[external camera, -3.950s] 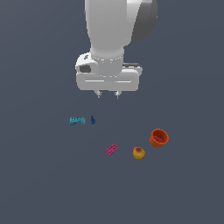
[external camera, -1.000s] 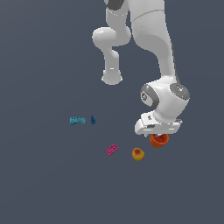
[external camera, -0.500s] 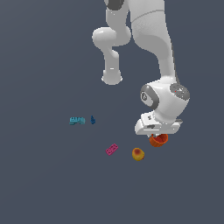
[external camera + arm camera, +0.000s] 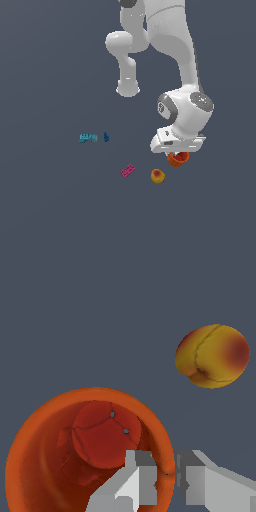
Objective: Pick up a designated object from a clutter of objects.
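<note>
The designated object, an orange-red cup (image 4: 178, 159) with a thick rim, stands at the exterior view's right, partly hidden under my hand. My gripper (image 4: 176, 151) is down on it. In the wrist view the cup (image 4: 65, 466) shows its open mouth. My gripper (image 4: 166, 468) straddles the rim: one finger (image 4: 140, 476) is inside the cup and the other (image 4: 200, 481) outside, both pressed against the wall. The rest of the clutter of objects lies around it.
A yellow-orange round fruit (image 4: 158, 176) (image 4: 212, 356) lies close beside the cup. A pink flat brick (image 4: 128, 171) is further toward the exterior view's left. A teal brick (image 4: 88, 137) and a small dark blue piece (image 4: 106, 136) lie farther off that way.
Four seconds ago my hand hung high over the middle; it has since come down onto the cup. Over the last second the hand has moved a little to the left, and the cup has moved with it.
</note>
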`<state>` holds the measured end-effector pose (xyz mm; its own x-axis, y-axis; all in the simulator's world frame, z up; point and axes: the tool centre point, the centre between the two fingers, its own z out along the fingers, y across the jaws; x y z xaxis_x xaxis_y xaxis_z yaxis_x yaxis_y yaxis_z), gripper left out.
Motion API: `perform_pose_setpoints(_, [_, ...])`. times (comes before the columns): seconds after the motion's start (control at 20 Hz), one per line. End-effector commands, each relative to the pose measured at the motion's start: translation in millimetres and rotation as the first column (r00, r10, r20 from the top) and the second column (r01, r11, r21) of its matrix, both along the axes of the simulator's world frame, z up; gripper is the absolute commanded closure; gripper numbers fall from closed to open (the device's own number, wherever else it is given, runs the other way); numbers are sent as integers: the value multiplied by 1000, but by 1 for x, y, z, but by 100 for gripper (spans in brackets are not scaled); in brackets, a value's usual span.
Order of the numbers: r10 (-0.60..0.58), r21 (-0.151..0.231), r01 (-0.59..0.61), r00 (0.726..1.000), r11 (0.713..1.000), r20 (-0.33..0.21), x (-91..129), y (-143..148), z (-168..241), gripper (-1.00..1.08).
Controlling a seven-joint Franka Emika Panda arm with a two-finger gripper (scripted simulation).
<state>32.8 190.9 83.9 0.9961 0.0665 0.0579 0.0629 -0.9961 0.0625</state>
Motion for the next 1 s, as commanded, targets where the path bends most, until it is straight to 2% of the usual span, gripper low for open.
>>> perform_pose_setpoints(0.0, [-1,1,1,1000,1000,3,2,-13,11,108])
perform_pose_setpoints(0.35, [-1,1,1,1000,1000,3,8,-66,52,108])
perform_pose_setpoints(0.95, [0,4,0,1000,1000,2,22,-190,148,108])
